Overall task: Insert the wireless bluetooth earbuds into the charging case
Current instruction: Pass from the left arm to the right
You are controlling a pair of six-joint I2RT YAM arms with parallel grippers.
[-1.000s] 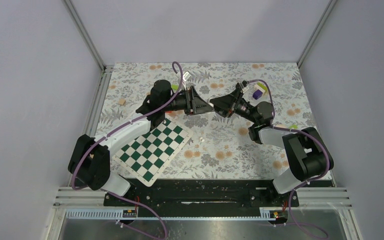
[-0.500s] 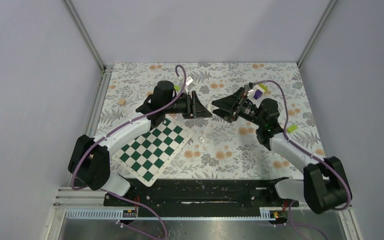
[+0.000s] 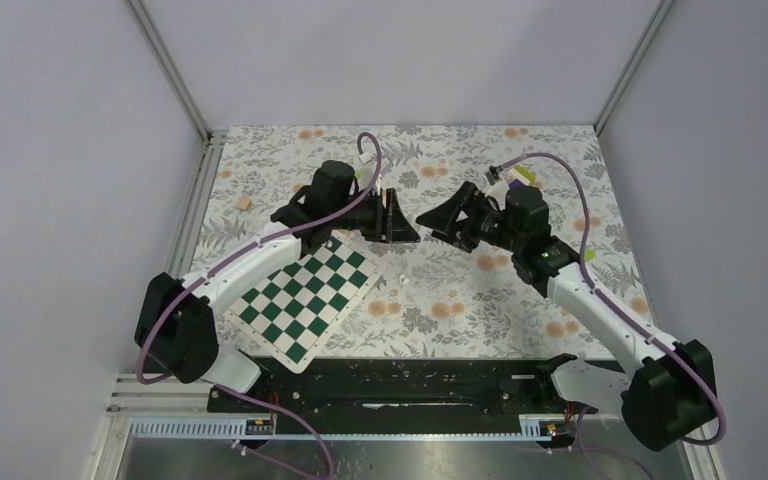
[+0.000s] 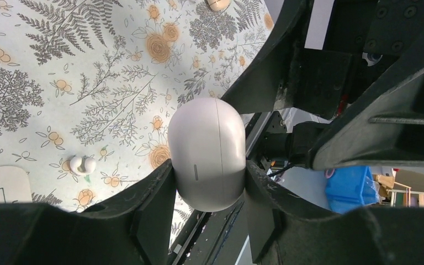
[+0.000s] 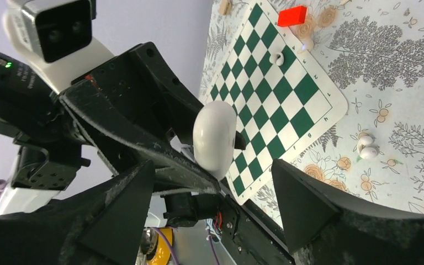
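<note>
The left tool [image 4: 207, 187] clamps the closed charging case [image 4: 207, 149] between its fingers. The right tool [image 5: 212, 168], jaws spread wide and empty, faces the case just ahead. Earbuds [image 4: 83, 164] lie on the counter [image 4: 61, 66] beneath.

The left arm [image 3: 245, 268] and right arm [image 3: 600, 312] show white links, black joints and purple cables [image 3: 365, 150]; the left hand [image 3: 400, 216] and right hand [image 3: 436, 222] are black.

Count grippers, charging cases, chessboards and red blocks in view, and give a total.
grippers: 2 (left gripper, right gripper)
charging case: 1
chessboard: 1
red block: 1
Total: 5
</note>
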